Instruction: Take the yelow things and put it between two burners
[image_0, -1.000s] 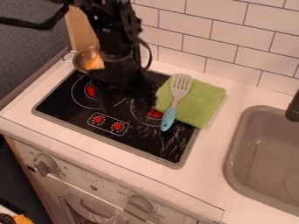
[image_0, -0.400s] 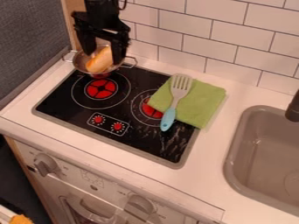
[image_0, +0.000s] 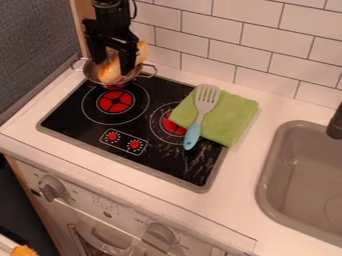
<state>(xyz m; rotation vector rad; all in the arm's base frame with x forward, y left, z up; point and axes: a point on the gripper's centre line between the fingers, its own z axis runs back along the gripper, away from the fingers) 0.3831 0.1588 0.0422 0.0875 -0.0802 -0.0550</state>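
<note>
Black and spread wide, my gripper (image_0: 113, 67) is hanging over the pot (image_0: 89, 72); I'm watching the yellow thing (image_0: 107, 75) lying inside.

The camera looks from the front and above, at a slant, down on the glossy black rectangular stovetop (image_0: 167, 161). It stands rather near and faces toward the white tiled wall (image_0: 267, 42).

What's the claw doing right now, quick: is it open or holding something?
Claw: open, its two sides apart over the metal pot, around the yellow thing; whether it grips it cannot be told.
</note>
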